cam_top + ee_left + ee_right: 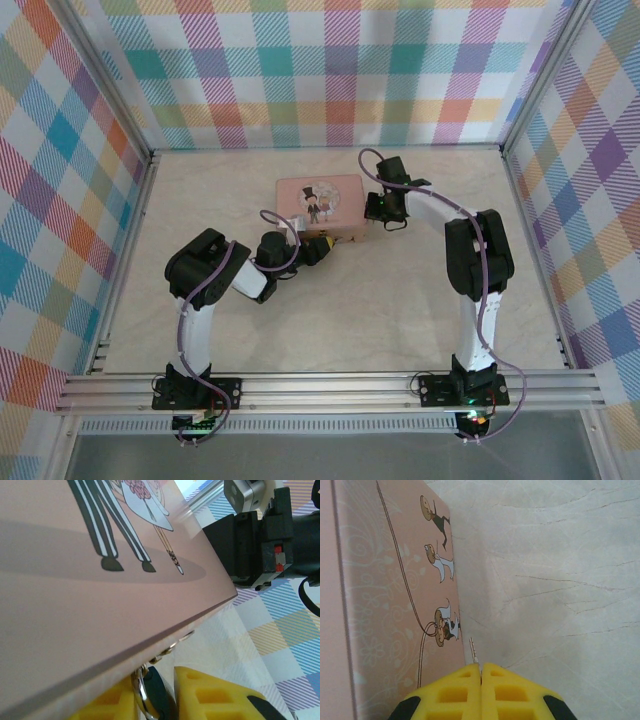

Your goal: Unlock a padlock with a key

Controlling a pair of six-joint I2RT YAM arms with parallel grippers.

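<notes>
Left gripper (155, 682): jaws drawn in narrow on the padlock (159, 695). Its dark teal body is pinched between the yellow fingers (205, 695), with a silvery metal loop (141, 692) on its left. The gripper sits low, tucked against the near edge of the pink tin (318, 198). The left arm is folded at the elbow, forearm reaching up-right.

Right gripper (481, 666): fully closed, the key (474, 651) nipped between the tips, its thin blade sticking out just beside the tin's right end. The right arm arches in over the bench (400, 300).
</notes>
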